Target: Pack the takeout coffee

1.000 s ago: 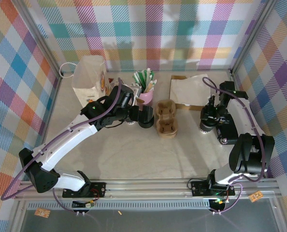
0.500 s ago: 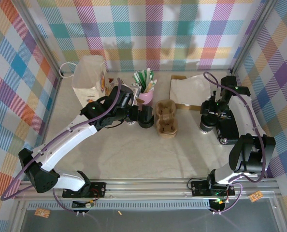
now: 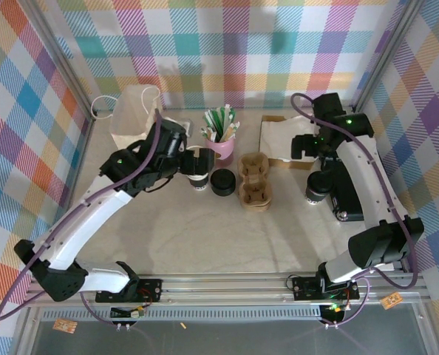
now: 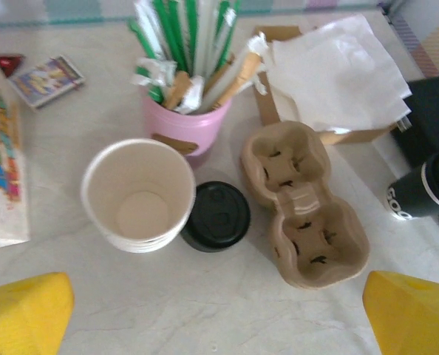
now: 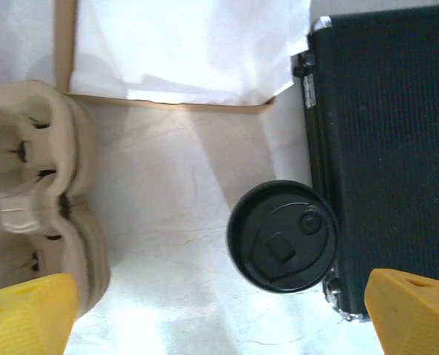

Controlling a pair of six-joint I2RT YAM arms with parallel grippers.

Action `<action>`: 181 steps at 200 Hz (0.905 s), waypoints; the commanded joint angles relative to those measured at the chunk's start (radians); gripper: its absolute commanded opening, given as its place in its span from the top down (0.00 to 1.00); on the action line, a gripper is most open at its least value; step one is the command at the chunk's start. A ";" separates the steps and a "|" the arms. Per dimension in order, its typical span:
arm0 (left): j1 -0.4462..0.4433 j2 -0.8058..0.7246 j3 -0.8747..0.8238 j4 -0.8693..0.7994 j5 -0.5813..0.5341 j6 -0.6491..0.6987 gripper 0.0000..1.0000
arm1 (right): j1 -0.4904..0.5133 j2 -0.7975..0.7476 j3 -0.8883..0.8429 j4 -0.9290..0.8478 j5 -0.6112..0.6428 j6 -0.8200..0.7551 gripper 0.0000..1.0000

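Observation:
The takeout coffee (image 3: 316, 186), a small cup under a round black lid (image 5: 282, 237), stands upright on the table against a black case (image 3: 346, 194). In the left wrist view the takeout coffee (image 4: 420, 195) is at the right edge. My right gripper (image 3: 306, 144) hovers open above and behind it, and nothing lies between its yellow fingertips (image 5: 27, 314). A brown two-hole cardboard carrier (image 3: 254, 181) sits empty at mid-table. My left gripper (image 3: 188, 157) hangs open over a stack of lidless paper cups (image 4: 138, 196) and a stack of black lids (image 4: 218, 216), holding nothing.
A pink cup of straws and stirrers (image 3: 221, 140) stands behind the lids. A paper bag (image 3: 134, 115) is at the back left. White napkins on a cardboard sheet (image 3: 293, 133) lie at the back right. Checked walls close in three sides.
My right gripper has opened wider, risen and drawn back off the coffee cup toward the napkins. The left arm has lifted and pulled left, away from the black lids.

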 commanded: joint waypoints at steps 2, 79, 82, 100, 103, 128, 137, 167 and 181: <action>0.028 -0.054 0.049 -0.120 -0.072 0.022 0.00 | 0.082 -0.025 0.068 -0.103 0.116 0.104 0.01; 0.061 -0.119 0.067 -0.222 -0.117 -0.011 0.00 | 0.378 0.036 0.207 -0.196 0.114 0.206 0.04; 0.062 -0.120 0.066 -0.223 -0.121 -0.014 0.00 | 0.387 0.040 0.211 -0.198 0.112 0.208 0.05; 0.071 -0.119 0.072 -0.242 -0.142 -0.043 0.00 | 0.436 0.071 0.240 -0.206 0.096 0.219 0.11; 0.072 -0.118 0.075 -0.247 -0.145 -0.048 0.00 | 0.446 0.076 0.244 -0.208 0.093 0.222 0.12; 0.080 -0.126 0.078 -0.270 -0.154 -0.077 0.00 | 0.513 0.127 0.274 -0.197 0.085 0.226 0.23; 0.083 -0.131 0.078 -0.283 -0.162 -0.085 0.00 | 0.535 0.143 0.278 -0.184 0.086 0.226 0.25; 0.104 -0.141 0.062 -0.330 -0.192 -0.101 0.00 | 0.598 0.196 0.269 -0.122 0.080 0.228 0.36; 0.117 -0.154 0.044 -0.339 -0.198 -0.110 0.00 | 0.624 0.219 0.257 -0.085 0.083 0.236 0.36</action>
